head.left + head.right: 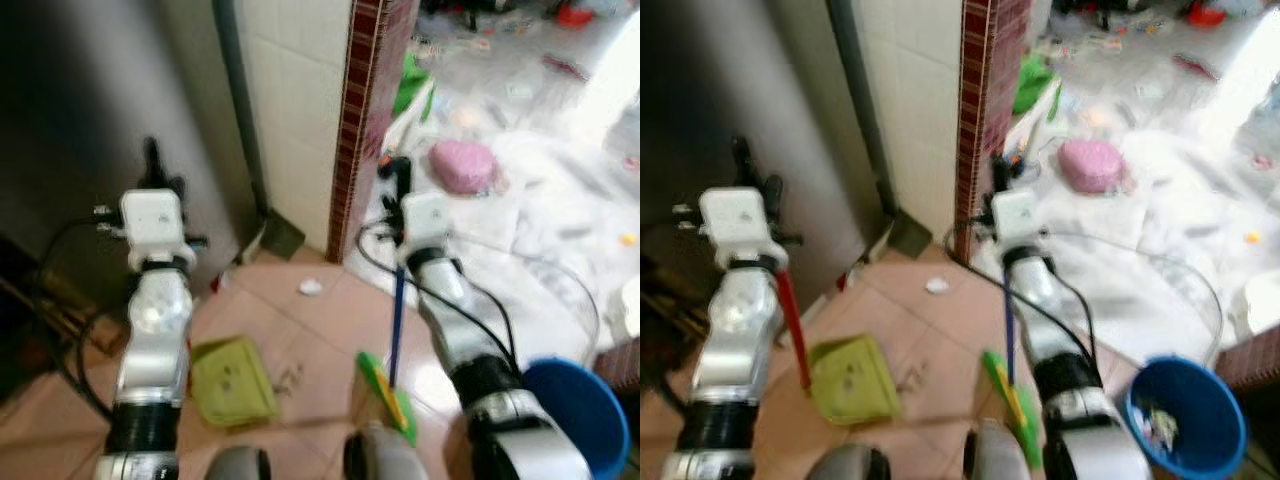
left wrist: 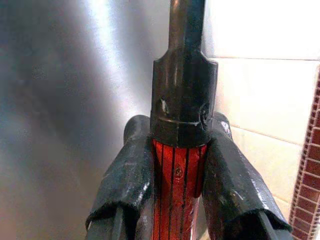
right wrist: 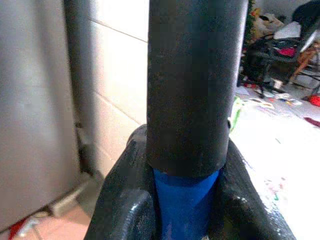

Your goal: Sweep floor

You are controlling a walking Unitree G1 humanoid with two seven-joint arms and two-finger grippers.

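Robot's head view looks down at a tiled floor [image 1: 330, 330] where a metal-faced wall meets a white-tiled corner w/ a dark red brick-pattern pillar [image 1: 362, 110].

Left gripper [image 2: 180, 175] is clamped on the red handle [image 1: 793, 325] of a green dustpan [image 1: 233, 380], just below the handle's black end cap. The handle slants down to the pan, which sits on the floor in front of the robot, so the pan seems placed ready to catch debris.

Right gripper [image 3: 186, 200] is clamped on the blue shaft of a broom [image 1: 396, 330], right where a black grip sleeve begins. The shaft runs almost straight down to a green broom head [image 1: 388, 392] resting on the tiles, near the dustpan but apart from it. One tool per arm fits the usual sweep-into-pan setup.

Between pan and broom head lies a small patch of crumbs [image 1: 288, 376], prob. the thing to sweep next. A white scrap [image 1: 311, 287] lies further off, near the pillar base.

A blue bucket [image 1: 1188, 420] stands by the robot's right side w/ some litter inside, likely where the pan gets emptied. Beyond the pillar the floor is white-and-grey marble w/ a pink round object [image 1: 463, 165] and scattered clutter; that area is blurred, details unclear.

Judgement: sweeping is under way, not finished.
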